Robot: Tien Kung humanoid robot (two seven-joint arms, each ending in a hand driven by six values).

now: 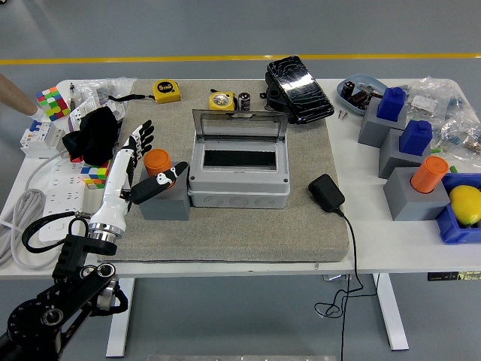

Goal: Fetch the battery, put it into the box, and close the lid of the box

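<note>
Fingers spread and holding nothing, the left hand [143,162] hovers over the grey mat [316,241] beside an orange cylinder [157,161] on its grey block [164,201], thumb tip close to the cylinder, apparently poised before any reach for the battery. Just right of it stands the grey box [239,180], its clear lid [239,124] propped upright at the back so the interior lies open to receive something. Behind that lid, near the table's far edge, the small dark battery [244,101] waits unfetched beside a yellow tape measure [221,100]; the right arm is nowhere in view.
</note>
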